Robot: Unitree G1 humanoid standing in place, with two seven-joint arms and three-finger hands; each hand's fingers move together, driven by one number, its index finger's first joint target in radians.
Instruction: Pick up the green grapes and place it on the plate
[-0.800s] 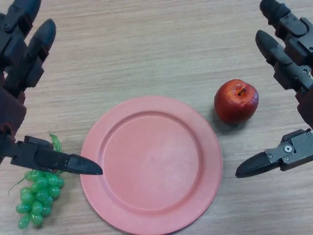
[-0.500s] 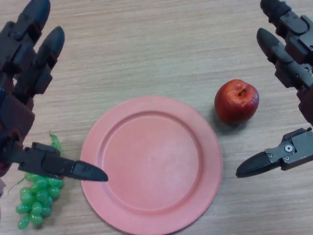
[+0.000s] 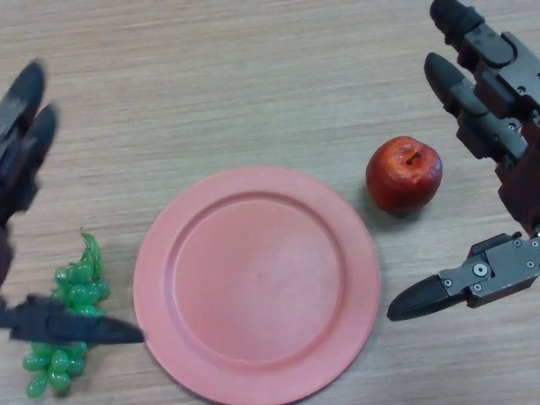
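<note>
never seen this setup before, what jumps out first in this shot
A big pink plate fills the middle of the wooden table, empty. A red apple sits just off its upper right rim, and green grapes lie off its left edge, with the open left hand over them, thumb across the bunch. The open right hand hangs beside the apple.

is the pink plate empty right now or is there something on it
Empty. The pink plate shows only its bare surface; the green grapes lie on the table beside its left edge, and the red apple sits off its upper right.
</note>
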